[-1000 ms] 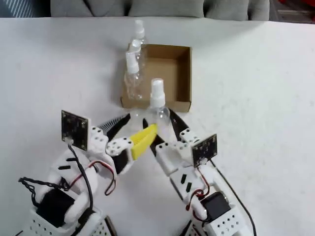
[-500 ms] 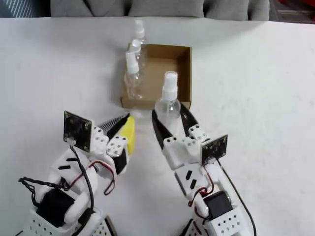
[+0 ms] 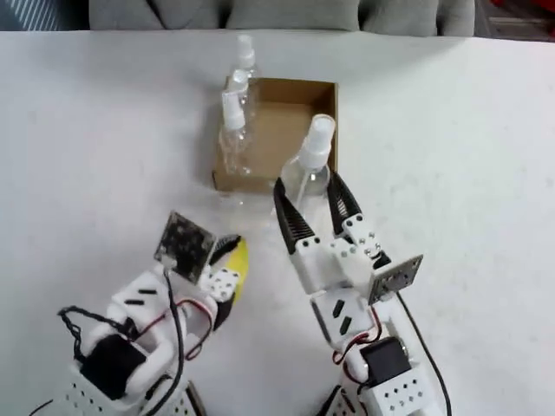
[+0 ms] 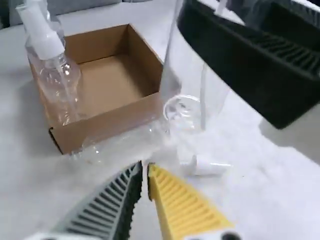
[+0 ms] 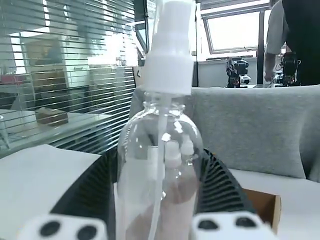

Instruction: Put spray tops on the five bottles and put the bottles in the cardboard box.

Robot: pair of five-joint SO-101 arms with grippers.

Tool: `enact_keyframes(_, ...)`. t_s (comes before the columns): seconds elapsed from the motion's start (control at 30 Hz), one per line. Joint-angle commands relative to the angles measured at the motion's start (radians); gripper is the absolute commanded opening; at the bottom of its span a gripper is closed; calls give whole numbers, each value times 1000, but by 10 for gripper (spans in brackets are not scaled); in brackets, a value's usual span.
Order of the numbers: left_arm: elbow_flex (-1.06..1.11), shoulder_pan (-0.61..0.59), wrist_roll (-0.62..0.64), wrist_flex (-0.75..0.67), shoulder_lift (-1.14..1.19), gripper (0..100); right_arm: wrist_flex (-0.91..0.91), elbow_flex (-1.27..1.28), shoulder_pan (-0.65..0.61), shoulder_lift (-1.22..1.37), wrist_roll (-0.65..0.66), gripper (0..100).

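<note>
My right gripper [image 3: 306, 184] is shut on a clear bottle [image 3: 305, 178] with a white spray top [image 3: 319, 130], holding it upright just above the near right wall of the cardboard box [image 3: 325, 117]. In the right wrist view the bottle [image 5: 160, 165] stands between the black fingers [image 5: 220, 190]. Three more capped bottles [image 3: 234, 130] stand along the box's left wall; I cannot tell whether they are inside it. My left gripper [image 3: 230, 251] is shut and empty, near the table's front, left of the right arm. From the left wrist, its tips [image 4: 145, 175] point at the box [image 4: 105, 115].
A small white piece [image 4: 205, 165] lies on the table in front of the box, below the lifted bottle [image 4: 185, 75]. Something clear [image 4: 87, 150] rests against the box's near wall. White table [image 3: 451, 130] stretches to both sides of the box.
The right gripper carried the bottle up and forward to the box's near right edge. The left arm drew back toward the front and its fingers came together.
</note>
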Motion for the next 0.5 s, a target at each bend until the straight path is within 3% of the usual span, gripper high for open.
enact_keyframes(0.0, 55, 58, -9, 0, -189, 20, -24, -68, 5, 8, -11, 15)
enact_keyframes(0.2, 87, 58, -8, -8, -234, 21, -41, -195, 5, 229, -12, 15)
enact_keyframes(0.3, 101, 58, -9, -11, -237, 21, -134, -275, -1, 397, -12, 15)
enact_keyframes(0.47, 213, 108, -11, -138, -237, 20, -274, -399, -85, 661, -12, 15)
